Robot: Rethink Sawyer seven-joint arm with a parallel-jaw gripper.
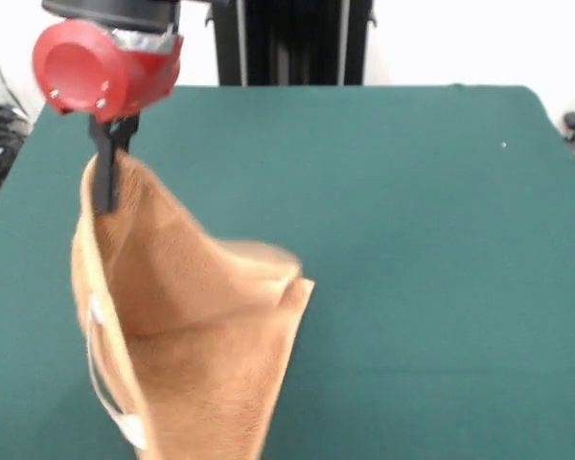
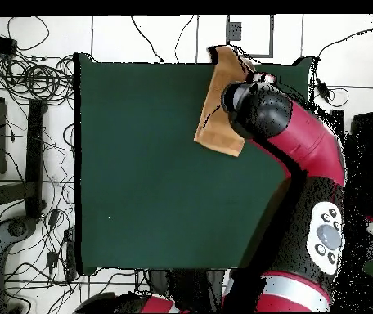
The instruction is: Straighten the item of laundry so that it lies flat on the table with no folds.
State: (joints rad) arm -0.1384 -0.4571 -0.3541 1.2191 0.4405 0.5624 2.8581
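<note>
Claw clenched on the towel at an upper corner, hoisted so the cloth hangs and unfolds by its own weight. Draped in folds near the table edge farthest from the pedestal; not yet flat.

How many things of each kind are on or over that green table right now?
Towel: 1, orange-tan, hanging from the tool
Robot arm: 1, red and black
Tool: 1, shut on the towel's top edge
Table: 1, green
Total: 4
</note>
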